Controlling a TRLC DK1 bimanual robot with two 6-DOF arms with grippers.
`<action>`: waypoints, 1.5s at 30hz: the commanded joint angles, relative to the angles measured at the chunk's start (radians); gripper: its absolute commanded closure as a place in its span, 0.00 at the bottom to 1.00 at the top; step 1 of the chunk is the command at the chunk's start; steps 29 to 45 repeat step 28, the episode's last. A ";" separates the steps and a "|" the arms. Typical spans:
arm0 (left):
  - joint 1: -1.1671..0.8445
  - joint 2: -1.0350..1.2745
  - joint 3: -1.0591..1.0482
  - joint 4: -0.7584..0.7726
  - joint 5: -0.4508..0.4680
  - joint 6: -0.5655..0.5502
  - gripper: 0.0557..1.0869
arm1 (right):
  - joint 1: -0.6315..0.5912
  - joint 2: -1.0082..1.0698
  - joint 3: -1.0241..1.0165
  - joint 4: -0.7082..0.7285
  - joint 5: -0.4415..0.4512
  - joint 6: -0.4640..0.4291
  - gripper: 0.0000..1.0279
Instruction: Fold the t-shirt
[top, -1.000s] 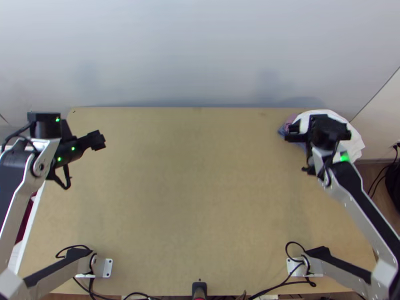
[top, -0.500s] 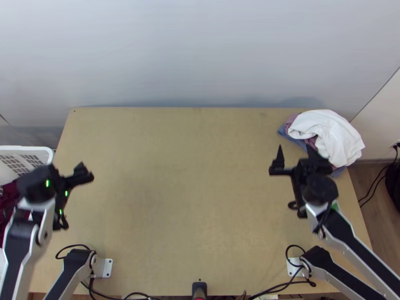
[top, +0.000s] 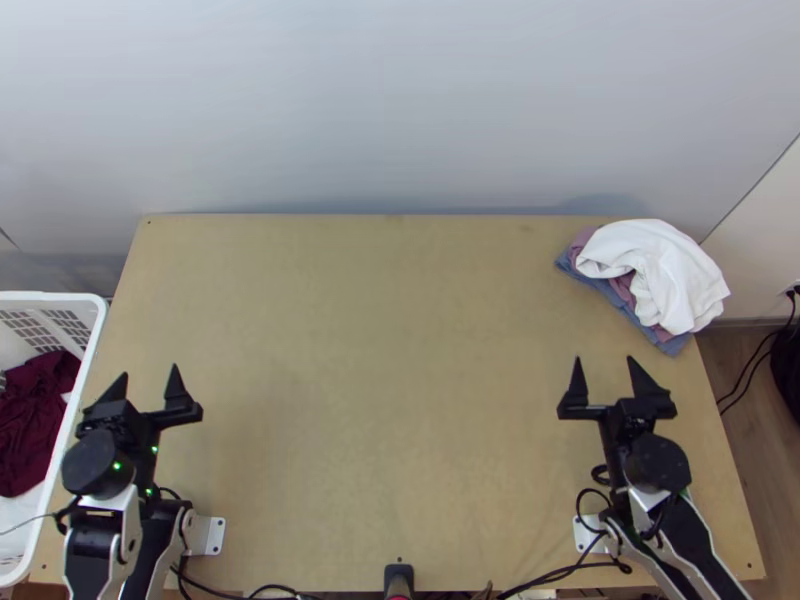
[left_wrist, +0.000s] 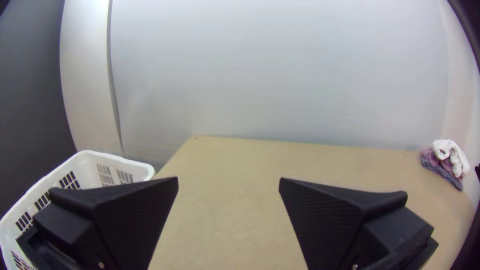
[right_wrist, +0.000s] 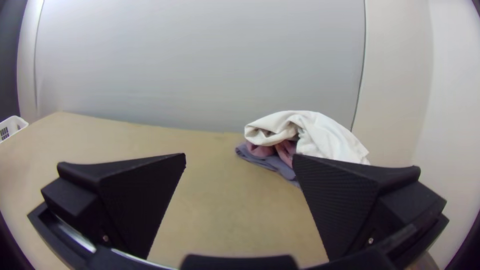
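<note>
Pale grey wall (top: 400, 100) standing behind the far edge of a plain light wooden worktop (top: 380, 330). Wood floor (top: 728, 375) past the right edge, with a black thing (top: 787, 362) at the right margin of the top view, and black cables (top: 555, 573) looping along the near side beside the arms' bases.

At the worktop's far right corner, a small pile of cloth: white cloth (top: 655, 262) on top, bunched and loosely rumpled, with a hollow fold open toward the left. Beneath it, mauve cloth (top: 621, 287), partly covered, then blue-grey cloth (top: 674, 344) at the bottom, with a folded edge along the near left side. Cannot tell for certain which piece to call the t-shirt.

Over the near left of the worktop, left end effector (top: 149, 371), open, fingers wide apart and pointing to the far side. Bare wood between the two fingers in its own wrist view. Over the near right, right end effector (top: 604, 360), also open, fingers spread and pointing far, well apart from the left one and on the near side of the pile. Nothing gripped by either.

Beside the left edge of the worktop, white plastic basket (top: 50, 296) with slotted sides, and inside it crumpled dark red cloth (top: 38, 410).
</note>
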 joint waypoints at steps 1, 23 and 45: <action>-0.011 -0.076 -0.102 0.030 0.032 -0.013 0.05 | -0.052 -0.183 -0.077 -0.087 0.002 0.003 0.03; -0.041 -0.087 -0.098 -0.007 0.032 -0.013 0.05 | 0.012 -0.182 -0.077 -0.090 0.002 0.004 0.04; -0.041 -0.087 -0.098 -0.007 0.032 -0.013 0.05 | 0.012 -0.182 -0.077 -0.090 0.002 0.004 0.04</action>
